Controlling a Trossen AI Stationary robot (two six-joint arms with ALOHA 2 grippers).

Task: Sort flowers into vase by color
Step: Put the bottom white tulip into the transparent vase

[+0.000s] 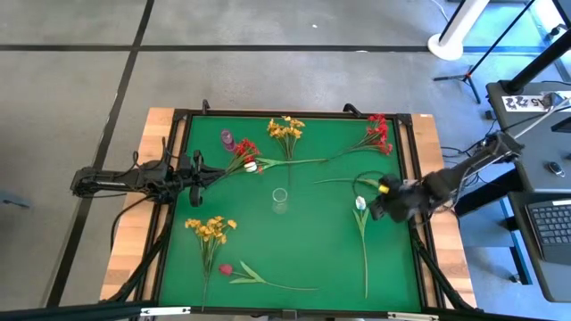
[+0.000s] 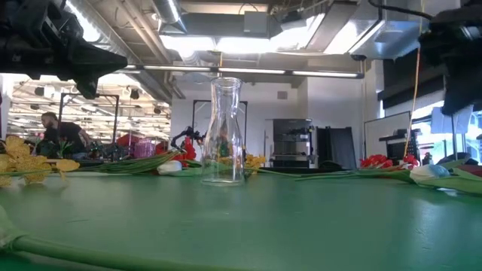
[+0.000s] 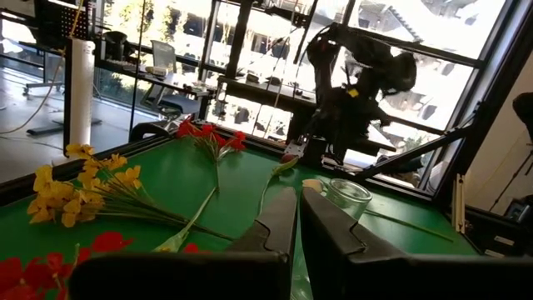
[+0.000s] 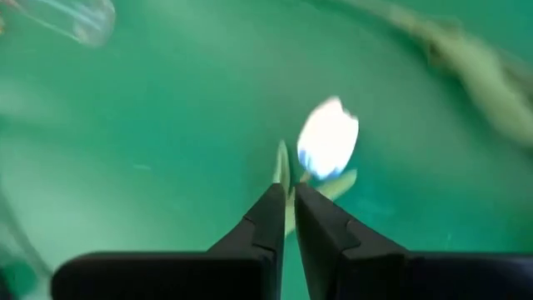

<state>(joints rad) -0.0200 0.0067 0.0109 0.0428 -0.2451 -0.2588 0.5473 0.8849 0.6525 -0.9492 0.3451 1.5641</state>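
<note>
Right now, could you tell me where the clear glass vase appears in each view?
High view: vase at mat centre.
Low view: vase upright, centre.
Left wrist view: rim beyond the left tool.
Right wrist view: blurred corner shape, probably it.
Shared landmark: white bud.

You are in a lab or workshop hall: bare ceiling ducts [image 2: 226, 22] and strip lights overhead, a grey taped concrete floor [image 1: 80, 80], a laptop desk [image 1: 549, 214] beyond the table's right edge, and a person [image 2: 64, 135] at far benches.
</note>
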